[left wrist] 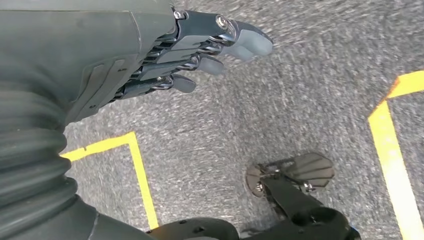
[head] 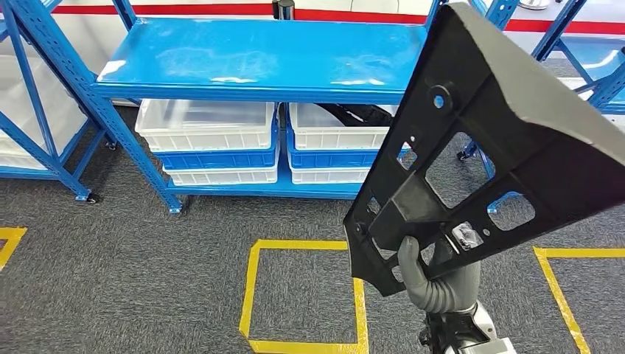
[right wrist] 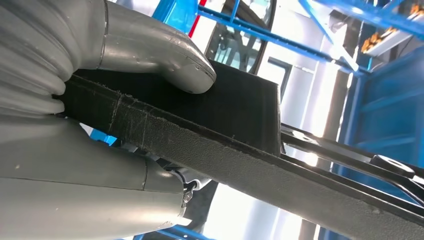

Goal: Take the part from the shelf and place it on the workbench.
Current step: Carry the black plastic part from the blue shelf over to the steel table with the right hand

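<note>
Now, part (head: pixel 486 140): a large black perforated panel, off the shelf and held up in the air, tilted, in front of the shelf's right end.
Right hand (head: pixel 435 276): grips the panel's lower corner, thumb (right wrist: pixel 165 60) pressed flat on one face, the edge wedged against the palm.
Left hand (left wrist: pixel 200 50): hangs over the carpet, fingers nearly straight, holding nothing.
Step in hand: carrying; keep the grip firm, as the long panel likely levers hard on one corner.
Shelf (head: pixel 258 55): blue top deck bare, white bins (head: pixel 210 125) beneath.
Room: the panel's top edge sits near blue uprights (head: pixel 582 51); swing away from them over the open carpet (head: pixel 125 265) with yellow tape squares (head: pixel 306 295).
</note>
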Action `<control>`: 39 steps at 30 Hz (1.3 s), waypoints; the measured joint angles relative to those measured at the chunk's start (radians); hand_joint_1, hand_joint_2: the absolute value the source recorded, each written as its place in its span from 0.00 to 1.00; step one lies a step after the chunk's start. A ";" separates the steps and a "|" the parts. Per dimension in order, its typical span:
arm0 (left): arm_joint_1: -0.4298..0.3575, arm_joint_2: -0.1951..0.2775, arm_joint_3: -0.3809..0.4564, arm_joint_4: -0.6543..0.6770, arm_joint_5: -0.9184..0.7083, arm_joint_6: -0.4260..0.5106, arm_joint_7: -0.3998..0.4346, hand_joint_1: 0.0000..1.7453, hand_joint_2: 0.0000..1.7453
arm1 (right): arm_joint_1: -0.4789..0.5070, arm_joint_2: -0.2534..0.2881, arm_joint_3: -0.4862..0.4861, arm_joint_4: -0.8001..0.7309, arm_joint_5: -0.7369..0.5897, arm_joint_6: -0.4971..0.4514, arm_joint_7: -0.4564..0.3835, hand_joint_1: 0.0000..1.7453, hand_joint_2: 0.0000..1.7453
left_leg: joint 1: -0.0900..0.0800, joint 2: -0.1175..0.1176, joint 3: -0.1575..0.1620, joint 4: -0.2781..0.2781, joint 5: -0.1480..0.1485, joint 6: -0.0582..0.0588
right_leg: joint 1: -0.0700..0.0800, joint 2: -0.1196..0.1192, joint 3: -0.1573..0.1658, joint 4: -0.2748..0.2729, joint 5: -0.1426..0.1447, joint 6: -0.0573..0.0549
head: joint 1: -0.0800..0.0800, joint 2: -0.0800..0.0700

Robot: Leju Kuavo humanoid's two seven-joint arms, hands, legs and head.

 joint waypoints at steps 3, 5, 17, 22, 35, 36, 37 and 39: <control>0.001 0.005 0.007 -0.001 0.000 0.003 0.000 0.00 1.00 | -0.008 0.001 0.007 0.010 -0.012 0.002 0.004 1.00 1.00 | 0.001 -0.001 0.000 -0.006 0.017 -0.020 | 0.009 0.001 0.009 -0.031 0.018 -0.023 | -0.004 0.000; 0.003 0.010 0.010 -0.001 -0.002 0.004 0.002 0.00 1.00 | -0.009 0.006 0.010 0.018 -0.024 0.001 0.005 1.00 1.00 | 0.005 0.000 -0.008 0.001 0.012 -0.033 | 0.004 -0.001 0.003 -0.033 0.033 -0.039 | -0.004 0.000; 0.010 0.001 0.041 0.000 0.030 -0.018 -0.013 0.00 1.00 | 0.024 0.022 0.015 0.040 -0.013 -0.023 0.002 1.00 1.00 | 0.003 -0.005 0.101 0.005 -0.096 -0.030 | 0.009 -0.003 -0.059 -0.014 0.084 -0.043 | -0.007 0.000; 0.010 -0.005 0.042 0.000 0.030 -0.020 -0.015 0.00 1.00 | 0.030 0.020 0.016 0.039 -0.006 -0.023 0.004 1.00 1.00 | -0.005 -0.004 0.093 0.004 -0.085 -0.016 | 0.006 -0.003 -0.065 -0.017 0.094 -0.027 | -0.007 0.000; -0.001 -0.043 0.104 -0.001 0.122 -0.015 -0.114 0.00 1.00 | 0.017 0.013 0.019 0.040 -0.008 0.001 0.022 1.00 1.00 | -0.002 0.004 0.016 -0.008 -0.002 -0.016 | 0.005 0.002 -0.004 -0.029 0.029 -0.018 | -0.001 0.000; -0.001 -0.043 0.113 -0.001 0.126 -0.015 -0.116 0.00 1.00 | 0.013 0.014 0.019 0.041 -0.009 0.002 0.022 1.00 1.00 | 0.000 0.003 0.016 -0.010 0.003 -0.023 | 0.004 0.002 -0.007 -0.029 0.033 -0.026 | -0.001 0.000; -0.001 -0.043 0.121 -0.001 0.129 -0.016 -0.117 0.00 1.00 | 0.008 0.015 0.021 0.043 -0.009 0.004 0.022 1.00 1.00 | 0.002 0.003 0.012 -0.005 -0.002 -0.029 | 0.002 0.001 -0.007 -0.030 0.039 -0.034 | -0.001 0.000; 0.000 -0.044 0.133 -0.001 0.133 -0.016 -0.118 0.00 1.00 | 0.003 0.018 0.023 0.044 -0.009 0.004 0.022 1.00 1.00 | 0.005 0.001 -0.012 0.055 -0.052 -0.037 | -0.005 -0.002 -0.010 -0.032 0.052 -0.051 | -0.004 0.000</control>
